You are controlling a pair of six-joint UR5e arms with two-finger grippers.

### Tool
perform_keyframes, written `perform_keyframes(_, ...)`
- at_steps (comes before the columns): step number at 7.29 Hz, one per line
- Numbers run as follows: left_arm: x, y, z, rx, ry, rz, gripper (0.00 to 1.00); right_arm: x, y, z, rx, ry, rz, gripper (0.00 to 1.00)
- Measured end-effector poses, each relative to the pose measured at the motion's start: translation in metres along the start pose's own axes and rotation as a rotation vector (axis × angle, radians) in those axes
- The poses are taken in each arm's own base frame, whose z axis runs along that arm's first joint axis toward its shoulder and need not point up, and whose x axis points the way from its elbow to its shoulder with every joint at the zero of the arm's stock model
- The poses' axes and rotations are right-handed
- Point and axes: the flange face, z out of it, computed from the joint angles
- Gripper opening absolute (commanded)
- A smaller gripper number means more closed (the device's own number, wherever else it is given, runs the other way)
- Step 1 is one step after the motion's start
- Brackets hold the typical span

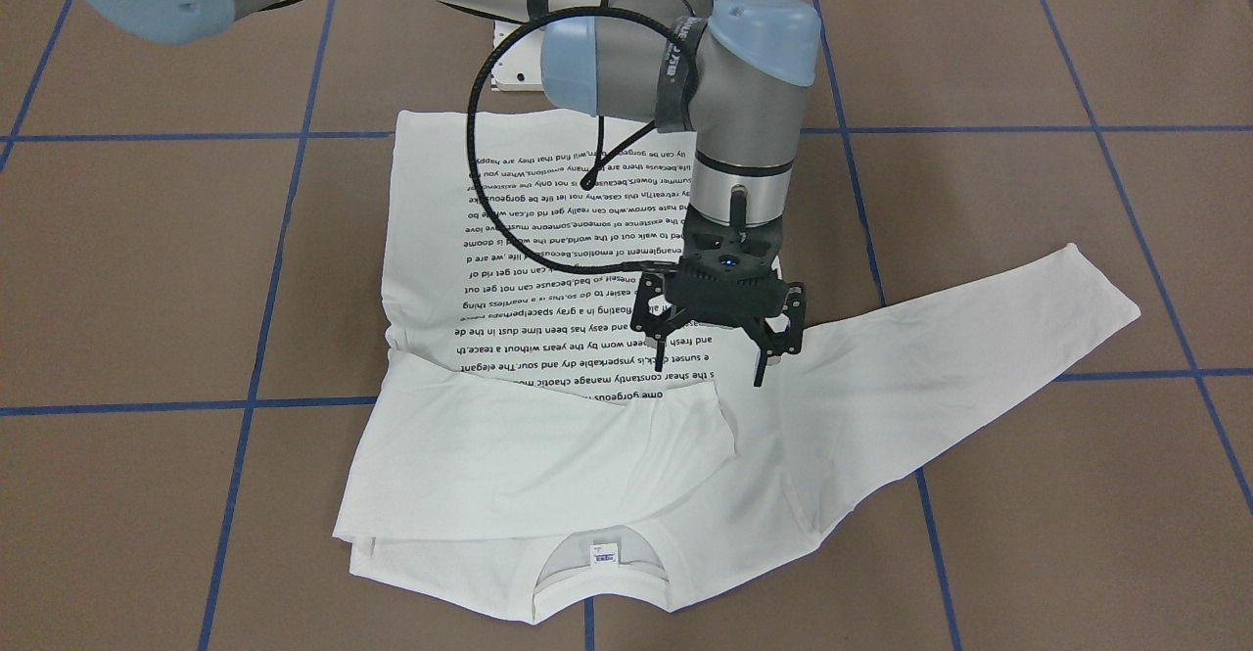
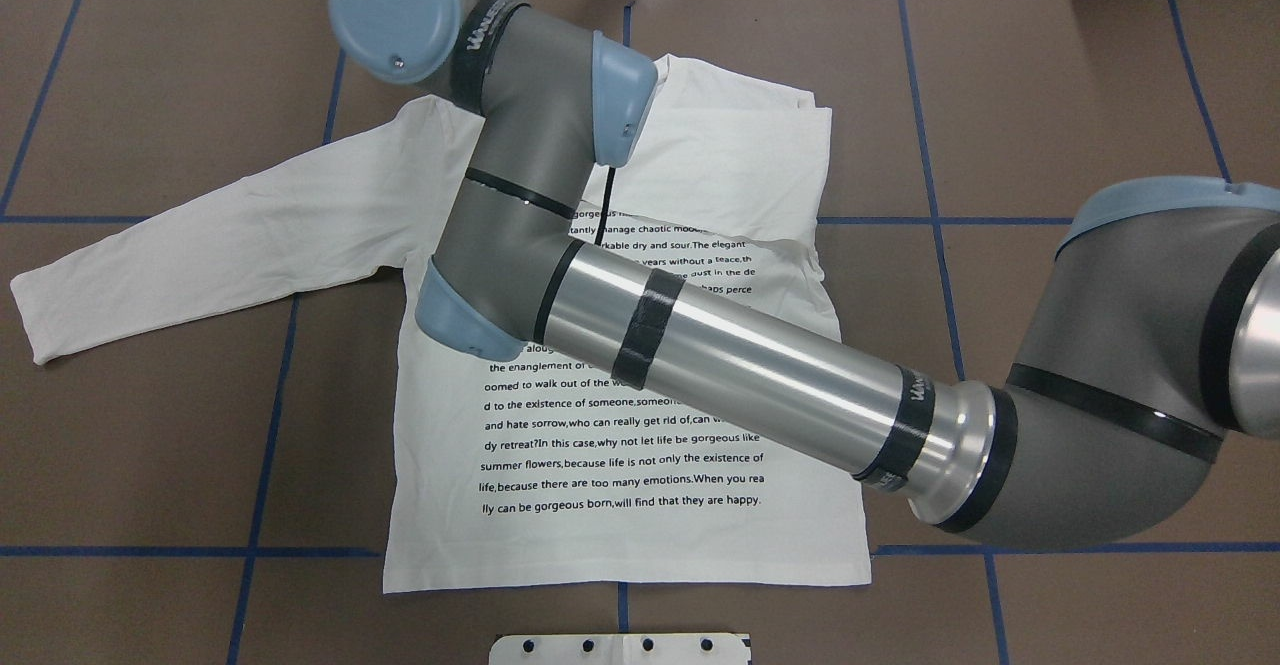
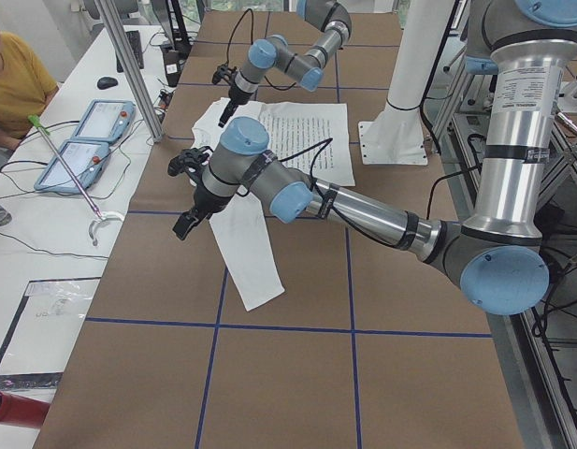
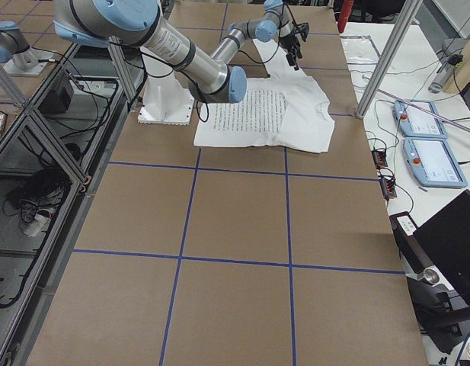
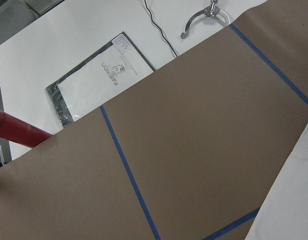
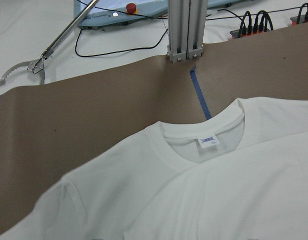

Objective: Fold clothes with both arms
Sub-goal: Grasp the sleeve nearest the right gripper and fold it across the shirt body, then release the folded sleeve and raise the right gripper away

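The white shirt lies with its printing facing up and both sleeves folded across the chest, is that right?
Not quite: only one sleeve is folded across the chest of the shirt; the other sleeve lies stretched out sideways. The exterior front-facing view shows it. The printing does face up.

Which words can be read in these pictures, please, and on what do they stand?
T-shirt: "lly can be gorgeous born,will find that they are happy."
Same T-shirt: "summer flowers,because life is not only the existence of"
Neck label: too small to read.
Plastic packet: seemingly "FASHION"; rest blurred.
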Motion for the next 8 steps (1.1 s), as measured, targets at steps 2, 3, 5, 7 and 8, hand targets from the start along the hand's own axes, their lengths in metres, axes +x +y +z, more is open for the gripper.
perform_keyframes(2, 0.053, 0.025, 0.053, -0.013, 0.083, -0.049, 1.0, 0.111, -0.018, -0.045, -0.102, 0.001, -0.07, 1.0)
perform_keyframes(3, 0.078, 0.054, 0.083, -0.02, 0.115, -0.083, 1.0, 0.18, -0.029, -0.066, -0.139, -0.003, -0.146, 1.0)
perform_keyframes(5, 0.096, 0.126, 0.131, -0.029, 0.166, -0.092, 1.0, 0.309, -0.062, -0.074, -0.21, -0.008, -0.318, 1.0)
perform_keyframes(7, 0.113, 0.183, 0.16, -0.07, 0.21, -0.049, 1.0, 0.407, -0.076, -0.059, -0.232, -0.05, -0.412, 1.0)
perform_keyframes(8, 0.121, 0.198, 0.166, -0.088, 0.217, -0.031, 1.0, 0.431, -0.077, -0.056, -0.234, -0.079, -0.424, 1.0)
